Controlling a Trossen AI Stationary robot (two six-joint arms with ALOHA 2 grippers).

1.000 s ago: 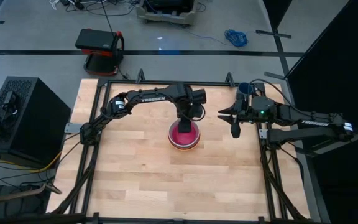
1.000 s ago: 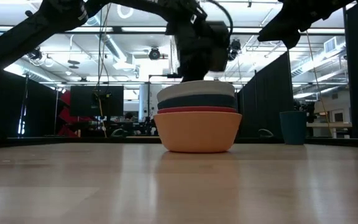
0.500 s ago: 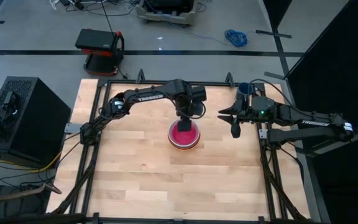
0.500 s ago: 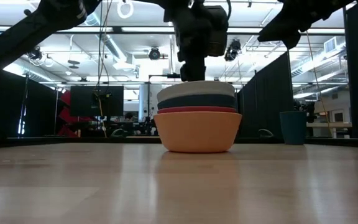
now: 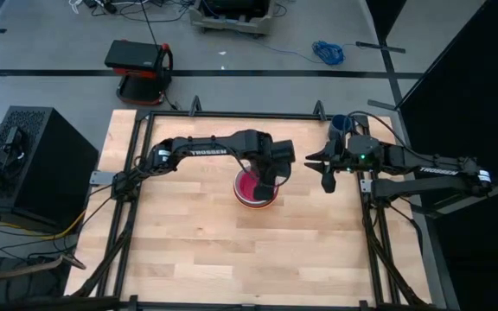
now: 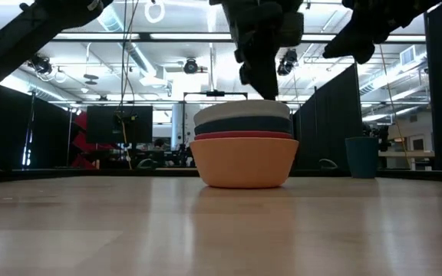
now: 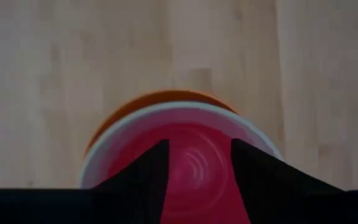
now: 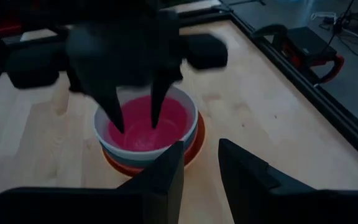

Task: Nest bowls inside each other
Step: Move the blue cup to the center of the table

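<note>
The bowls stand nested in one stack (image 5: 251, 192) at the table's middle. From the bottom they are orange (image 6: 244, 162), red (image 6: 244, 136), teal-blue (image 6: 244, 124) and white (image 6: 236, 110). The magenta-pink bowl (image 7: 197, 186) sits inside the white one. My left gripper (image 7: 199, 143) hangs open just above the pink bowl's hollow, fingers pointing down, touching nothing (image 8: 137, 124). My right gripper (image 5: 319, 170) waits open above the table's right edge, apart from the stack.
A blue cup (image 5: 341, 123) stands at the far right corner beside the right arm. A dark metal frame (image 5: 232, 115) rims the table. Bare wood (image 5: 232, 259) lies open on the near side and to the left of the stack.
My left gripper has risen off the top of the stack and still hangs over it. The nested bowls have stayed where they were.
</note>
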